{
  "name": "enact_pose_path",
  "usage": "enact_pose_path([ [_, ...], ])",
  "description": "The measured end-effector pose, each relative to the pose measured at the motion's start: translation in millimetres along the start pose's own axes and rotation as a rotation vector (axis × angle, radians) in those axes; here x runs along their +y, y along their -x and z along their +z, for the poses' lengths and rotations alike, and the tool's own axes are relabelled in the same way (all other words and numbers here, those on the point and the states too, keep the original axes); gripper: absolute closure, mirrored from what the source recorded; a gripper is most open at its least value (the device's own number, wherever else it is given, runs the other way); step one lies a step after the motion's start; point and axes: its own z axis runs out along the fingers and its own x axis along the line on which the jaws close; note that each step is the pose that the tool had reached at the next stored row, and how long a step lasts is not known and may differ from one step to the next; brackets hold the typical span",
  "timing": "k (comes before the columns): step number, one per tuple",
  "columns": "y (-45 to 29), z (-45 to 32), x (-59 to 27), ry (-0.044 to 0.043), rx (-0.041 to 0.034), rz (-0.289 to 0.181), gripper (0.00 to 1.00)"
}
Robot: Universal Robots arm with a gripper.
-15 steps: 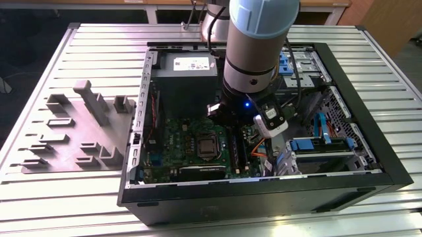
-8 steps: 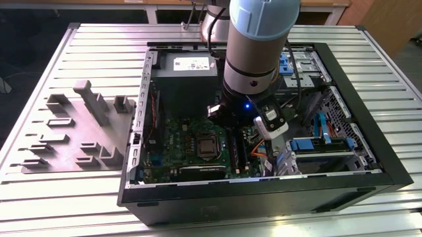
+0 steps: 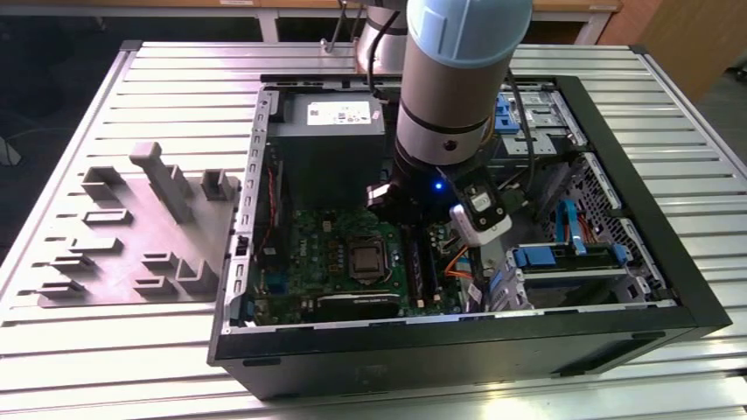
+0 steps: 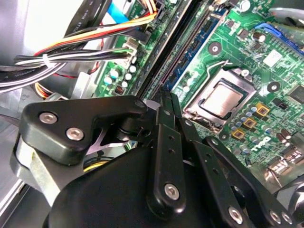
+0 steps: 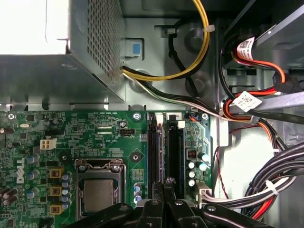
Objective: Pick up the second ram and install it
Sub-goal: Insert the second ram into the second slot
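tool (image 5: 166, 182) — closed tight — hangs just above the black memory slots (image 5: 175, 145)

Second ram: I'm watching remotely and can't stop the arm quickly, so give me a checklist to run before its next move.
1. Gripper over the motherboard's memory slots: ok.
2. Fingers together at the second ram: ok.
3. Ram in line with its slot: ok.
4. Ram pressed fully home: cannot tell.
5. Cable bundle beside the slots, not across them: ok.
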Motion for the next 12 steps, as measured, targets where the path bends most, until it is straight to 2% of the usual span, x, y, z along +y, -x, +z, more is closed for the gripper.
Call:
enact_pose_path([
  [12, 0.0, 1.2, -2.3, -0.0002, 0.0001, 0.0, 0.89],
])
